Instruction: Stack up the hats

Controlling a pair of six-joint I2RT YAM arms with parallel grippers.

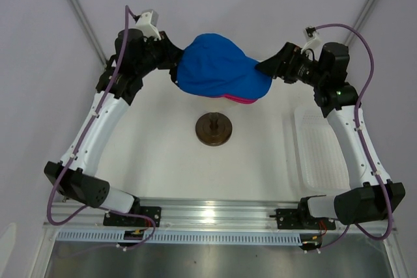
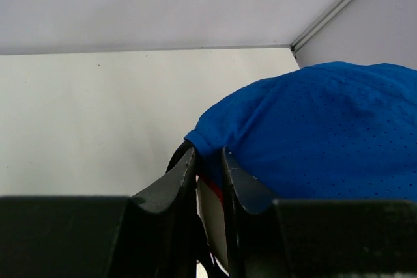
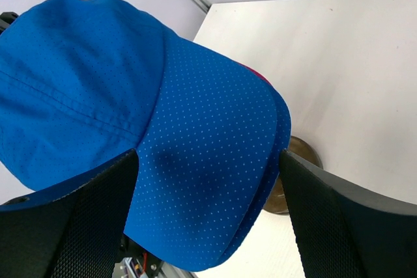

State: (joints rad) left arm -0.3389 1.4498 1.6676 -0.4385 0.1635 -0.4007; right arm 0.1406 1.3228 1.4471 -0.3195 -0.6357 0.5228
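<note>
Left jaws pinch the blue hat [image 1: 218, 69]; right jaws straddle its brim.

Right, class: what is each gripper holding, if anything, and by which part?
The left gripper is shut on the back edge of the top blue cap. The right gripper is open, the cap's brim between its fingers, gripping nothing.

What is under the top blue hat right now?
A sliver of pink hat peeks out beneath the brim of the blue hat; the rest of it, and anything else underneath, is covered.
</note>
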